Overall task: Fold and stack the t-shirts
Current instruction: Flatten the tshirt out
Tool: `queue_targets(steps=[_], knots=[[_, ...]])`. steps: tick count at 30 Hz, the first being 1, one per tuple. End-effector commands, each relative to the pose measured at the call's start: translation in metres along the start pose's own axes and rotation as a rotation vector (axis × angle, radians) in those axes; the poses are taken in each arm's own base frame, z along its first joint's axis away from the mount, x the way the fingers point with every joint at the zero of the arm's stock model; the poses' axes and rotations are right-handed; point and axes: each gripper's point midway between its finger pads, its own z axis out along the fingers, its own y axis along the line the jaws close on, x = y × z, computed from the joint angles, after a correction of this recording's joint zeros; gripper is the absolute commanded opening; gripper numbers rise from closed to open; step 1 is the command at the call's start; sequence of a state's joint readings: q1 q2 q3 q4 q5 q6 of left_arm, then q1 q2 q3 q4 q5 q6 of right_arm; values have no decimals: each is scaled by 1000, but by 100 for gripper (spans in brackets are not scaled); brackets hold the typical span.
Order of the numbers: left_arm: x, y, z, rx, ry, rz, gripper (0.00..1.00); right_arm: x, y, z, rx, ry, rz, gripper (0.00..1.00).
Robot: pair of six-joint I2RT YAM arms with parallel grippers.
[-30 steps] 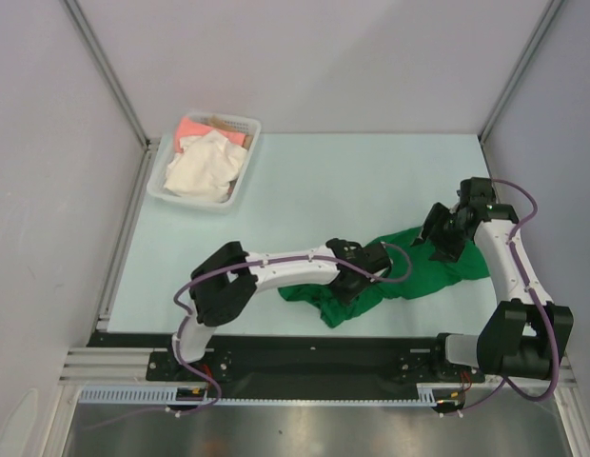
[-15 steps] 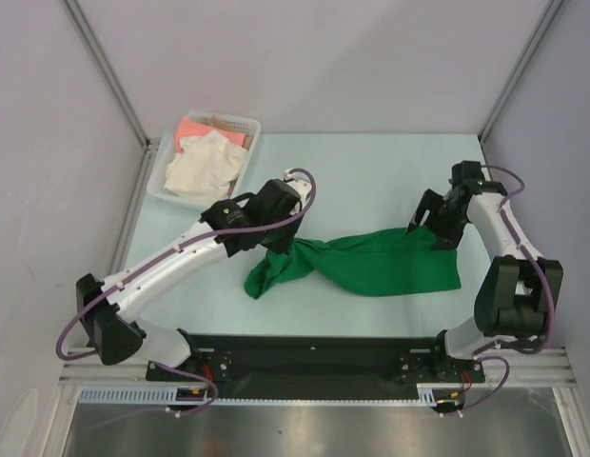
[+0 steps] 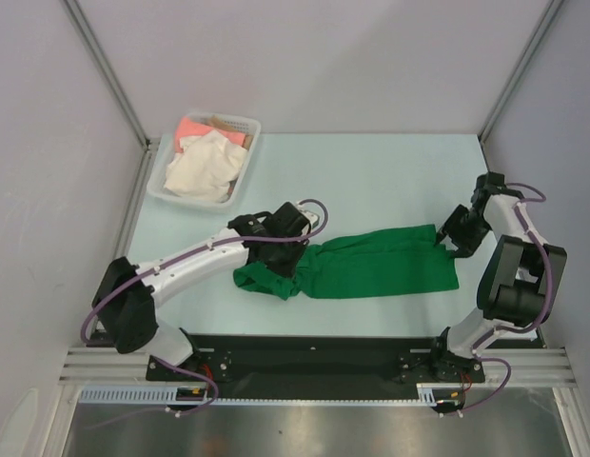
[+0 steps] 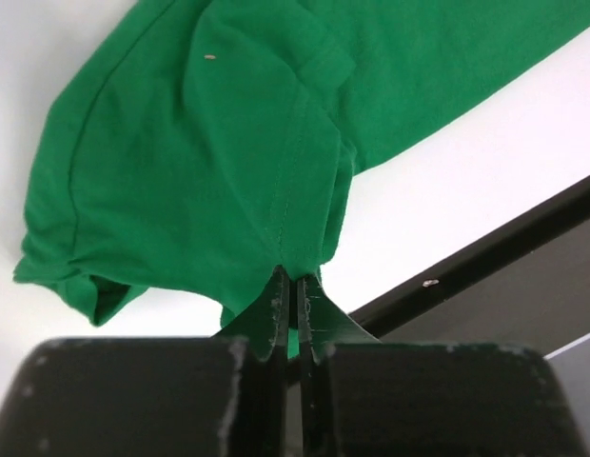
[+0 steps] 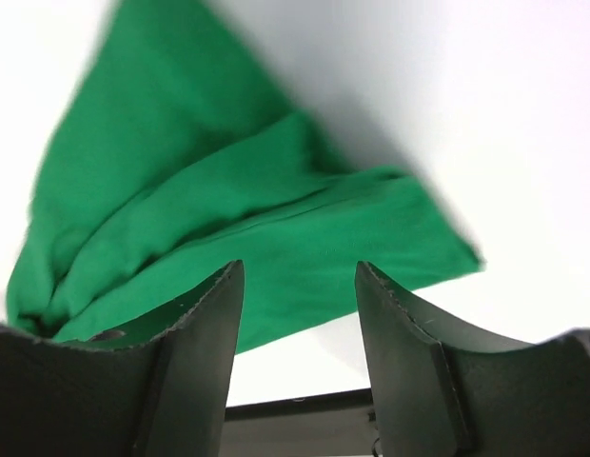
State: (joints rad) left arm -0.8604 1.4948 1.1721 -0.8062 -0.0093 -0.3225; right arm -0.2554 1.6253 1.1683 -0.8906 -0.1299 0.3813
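Pale smooth table (image 3: 371,181), long rumpled green t-shirt (image 3: 381,267)

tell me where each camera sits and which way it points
top external: above and behind the robot, looking down at the table; left arm, right arm, green t-shirt, basket.
left wrist: on the left arm, facing down past the left gripper, pinched on the shirt.
right wrist: facing down past the open right gripper.
All three share the shirt.
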Motion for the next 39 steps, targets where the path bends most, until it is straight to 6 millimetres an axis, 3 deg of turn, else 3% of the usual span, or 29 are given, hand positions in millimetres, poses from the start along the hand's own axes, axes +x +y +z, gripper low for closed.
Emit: queue_targets(steps=[1, 5, 9, 13, 16, 17, 19, 23, 27, 31, 39], knots=[[-9, -5, 7, 30, -11, 3, 0, -8, -17, 4, 48, -21, 19, 57], [-17, -4, -1, 16, -24, 12, 4, -7, -25, 7, 81, -18, 7, 63], [-16, -5, 2, 27, -17, 20, 28, -10, -30, 12, 88, -27, 18, 65], [-12, -6, 8, 35, 1, 31, 27, -18, -33, 19, 89, -28, 32, 58], [-15, -2, 8, 23, -4, 33, 14, -25, -33, 24, 96, -37, 30, 38], [-14, 0, 7, 15, 0, 31, 16, -27, -32, 25, 91, -38, 32, 38], [-16, 1, 3, 16, -9, 31, 31, -30, -30, 27, 85, -36, 32, 40], [-15, 2, -3, 19, -23, 29, 32, -39, -23, 25, 60, -51, 42, 47], [-14, 3, -7, 19, -25, 33, 40, -44, -14, 19, 31, -68, 56, 48], [-15, 4, -10, 22, -35, 32, 50, -42, -13, 20, 27, -63, 62, 48], [-17, 6, -9, 27, -32, 26, 53, -36, -8, 36, 21, -20, 59, 43]])
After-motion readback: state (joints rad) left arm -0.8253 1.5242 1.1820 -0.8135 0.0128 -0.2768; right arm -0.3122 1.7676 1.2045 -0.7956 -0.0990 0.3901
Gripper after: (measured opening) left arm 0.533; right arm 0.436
